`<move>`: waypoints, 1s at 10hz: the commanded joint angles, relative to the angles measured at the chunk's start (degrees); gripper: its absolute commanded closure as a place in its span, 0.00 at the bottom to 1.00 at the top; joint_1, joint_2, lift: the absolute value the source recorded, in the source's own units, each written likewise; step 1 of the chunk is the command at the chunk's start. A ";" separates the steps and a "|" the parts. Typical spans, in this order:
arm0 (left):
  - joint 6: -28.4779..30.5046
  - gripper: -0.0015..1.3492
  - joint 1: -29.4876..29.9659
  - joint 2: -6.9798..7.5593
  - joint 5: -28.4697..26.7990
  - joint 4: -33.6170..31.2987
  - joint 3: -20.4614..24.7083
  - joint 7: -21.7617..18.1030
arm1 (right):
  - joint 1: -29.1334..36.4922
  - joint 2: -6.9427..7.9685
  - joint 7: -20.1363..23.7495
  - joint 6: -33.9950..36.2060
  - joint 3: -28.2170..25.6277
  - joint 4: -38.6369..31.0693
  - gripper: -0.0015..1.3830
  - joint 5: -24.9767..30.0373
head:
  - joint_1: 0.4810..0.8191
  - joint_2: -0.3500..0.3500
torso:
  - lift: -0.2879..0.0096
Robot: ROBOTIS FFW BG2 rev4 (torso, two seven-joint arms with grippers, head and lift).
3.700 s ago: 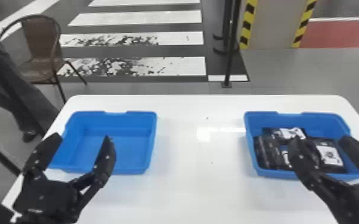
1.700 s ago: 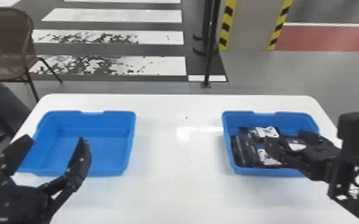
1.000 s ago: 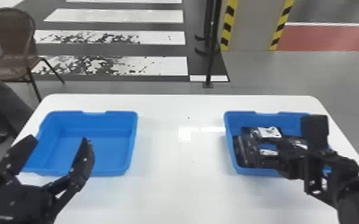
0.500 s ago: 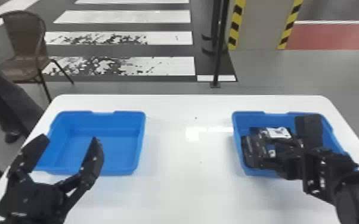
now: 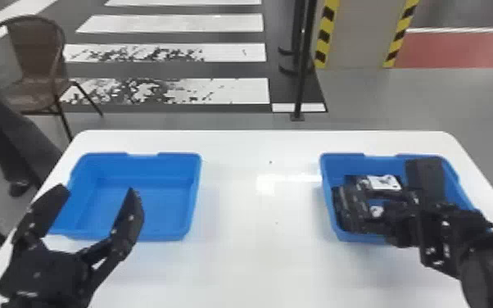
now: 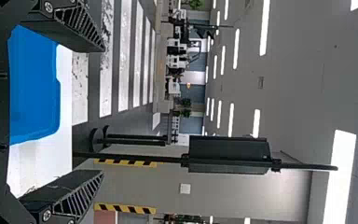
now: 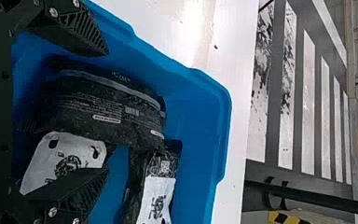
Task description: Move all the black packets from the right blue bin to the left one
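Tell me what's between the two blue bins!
White tabletop between the left bin and the right bin, with a shiny patch and a tiny dark speck, in the head view.

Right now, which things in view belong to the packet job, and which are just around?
Job:
- black packets
- right blue bin
- left blue bin
- right gripper
- left gripper
- white table

Just around:
- brown chair
- black post
- pillar with striped edges
- crosswalk stripes

Glossy, crinkled plastic black packets (image 7: pixel 98 107).
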 commanded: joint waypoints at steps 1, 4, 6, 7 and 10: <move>-0.24 0.08 -0.13 0.00 0.00 0.15 0.00 -0.11 | -1.37 -0.16 -0.12 0.07 0.75 1.54 0.13 0.34 | 0.63 0.53 | 0.50; -0.53 0.08 -0.41 0.00 0.11 0.44 0.00 -0.20 | -3.19 -0.43 -0.03 3.59 2.92 3.94 0.41 0.11 | 0.63 0.53 | 0.50; -0.81 0.08 -0.41 -0.09 0.34 0.72 0.11 -0.29 | -2.35 -0.43 -0.12 3.73 3.04 3.23 0.73 -0.92 | 0.63 0.55 | 0.50; -0.95 0.08 -0.41 -0.09 0.34 0.72 0.23 -0.29 | -1.79 -0.43 -0.47 3.30 3.04 1.97 0.76 -0.92 | 0.63 0.56 | 0.50; -1.51 0.08 -0.41 -0.17 0.46 1.28 0.23 -0.64 | 2.29 0.19 -2.41 -0.77 1.21 -4.50 0.76 -1.72 | 0.63 0.57 | 0.50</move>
